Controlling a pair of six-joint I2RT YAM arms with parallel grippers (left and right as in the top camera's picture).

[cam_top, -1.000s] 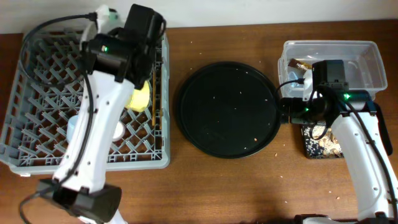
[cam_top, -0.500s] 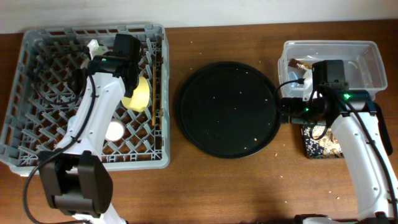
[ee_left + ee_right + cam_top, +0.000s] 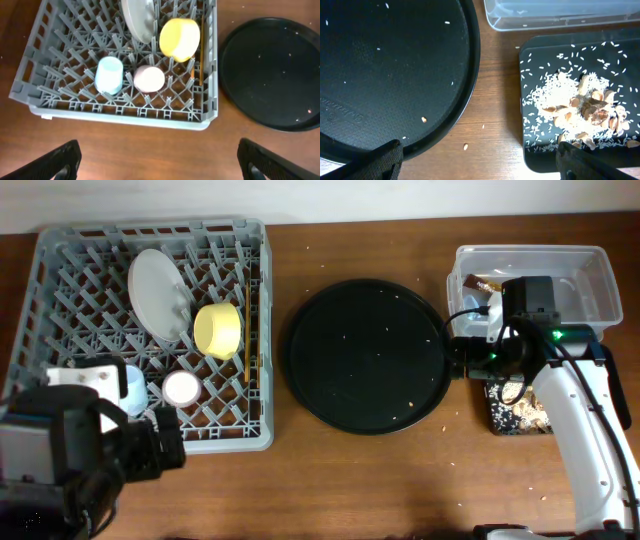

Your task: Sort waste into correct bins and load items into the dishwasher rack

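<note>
The grey dishwasher rack (image 3: 150, 227) (image 3: 125, 117) holds the pale grey plate (image 3: 158, 293) (image 3: 140, 17) on edge. With it are the yellow bowl (image 3: 218, 330) (image 3: 179, 38), pink cup (image 3: 182, 388) (image 3: 149, 79), light-blue cup (image 3: 132, 385) (image 3: 109, 75) and chopsticks (image 3: 246, 330) (image 3: 200, 55). My left gripper (image 3: 160, 165) is open and empty over bare wood in front of the rack. My right gripper (image 3: 462, 358) (image 3: 480, 162) is open and empty between the round tray and the flat black tray (image 3: 497, 425) (image 3: 535, 145), which holds food scraps (image 3: 520, 412) (image 3: 580, 100).
The clear tub (image 3: 590, 280) (image 3: 560, 15) stands at the back right with a brown-gold wrapper (image 3: 487, 284) inside. The large round black tray (image 3: 367, 355) (image 3: 395, 60) lies in the middle with a few grains on it. Stray grains (image 3: 465, 146) lie on the wood.
My left gripper has opened and drawn back from above the rack to the table's near left edge, uncovering the plate among the pegs. The right arm has not moved.
</note>
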